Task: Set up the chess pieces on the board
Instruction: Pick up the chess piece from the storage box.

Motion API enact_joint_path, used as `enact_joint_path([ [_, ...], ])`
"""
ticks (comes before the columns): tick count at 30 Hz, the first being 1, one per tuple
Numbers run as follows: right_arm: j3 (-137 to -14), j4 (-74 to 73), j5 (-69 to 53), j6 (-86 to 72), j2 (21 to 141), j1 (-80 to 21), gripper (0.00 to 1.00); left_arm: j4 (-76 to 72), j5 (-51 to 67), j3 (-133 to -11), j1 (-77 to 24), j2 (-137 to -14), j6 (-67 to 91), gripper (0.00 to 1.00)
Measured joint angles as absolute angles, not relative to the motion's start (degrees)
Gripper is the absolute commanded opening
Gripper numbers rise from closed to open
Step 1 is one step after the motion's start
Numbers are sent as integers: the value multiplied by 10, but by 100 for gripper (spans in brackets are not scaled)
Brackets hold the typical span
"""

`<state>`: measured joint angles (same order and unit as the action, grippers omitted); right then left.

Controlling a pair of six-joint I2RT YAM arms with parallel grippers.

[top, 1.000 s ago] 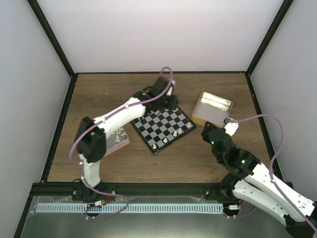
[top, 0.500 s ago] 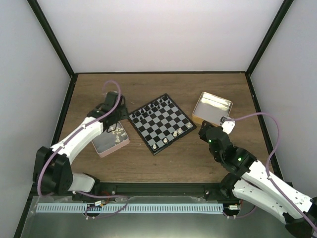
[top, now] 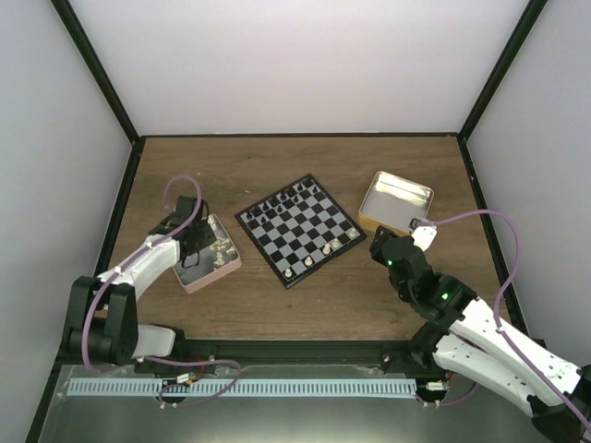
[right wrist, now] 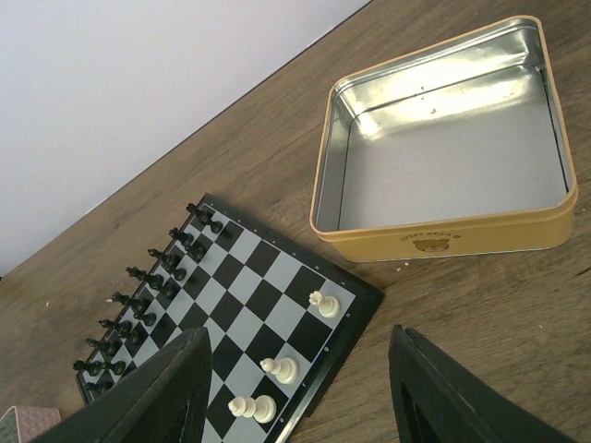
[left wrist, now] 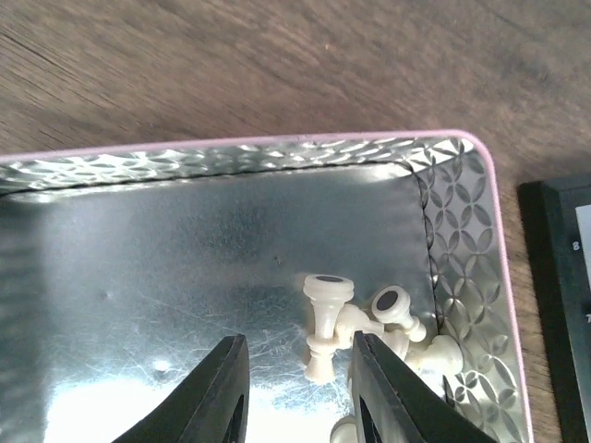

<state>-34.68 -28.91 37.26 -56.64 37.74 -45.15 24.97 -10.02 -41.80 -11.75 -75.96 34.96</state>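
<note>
Wooden table, white walls. Left claw half-open astride tangled cream-white chess pieces in pink metal tin, gripping nothing; could pinch two. Right claw wide, empty.

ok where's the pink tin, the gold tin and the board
pink tin (left wrist: 231, 159), left wrist view, on its far inner wall
gold tin (right wrist: 443, 238), right wrist view, on its near outer wall
board (right wrist: 242, 297), right wrist view, on a bare middle square

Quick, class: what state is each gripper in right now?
Left gripper: open, straddling a white chess piece in the pink tin.
Right gripper: open, empty.
</note>
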Motion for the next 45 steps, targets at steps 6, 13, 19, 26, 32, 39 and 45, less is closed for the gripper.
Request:
enact_joint_path([
  [6,-347,-289,372,-567,377,-451,54,216,-66,-411,-111,-804,342,35],
  [13,-347,-289,371,-567,378,-451,54,189,-48,-411,-109,-851,335,26],
  [19,-347,-289,371,-566,378,-451,54,175,-63,-411,-109,-862,328,25],
  [26,-347,-288,371,-566,384,-451,54,157,-73,-413,-109,-881,326,26],
  [32,-347,-284,370,-564,386,-451,54,150,-78,-415,-108,-886,324,18],
  [39,-347,-279,365,-564,386,-451,54,144,-83,-415,-106,-888,325,14],
  [45,-346,-269,356,-555,387,-451,54,158,-73,-414,-105,-849,334,15],
])
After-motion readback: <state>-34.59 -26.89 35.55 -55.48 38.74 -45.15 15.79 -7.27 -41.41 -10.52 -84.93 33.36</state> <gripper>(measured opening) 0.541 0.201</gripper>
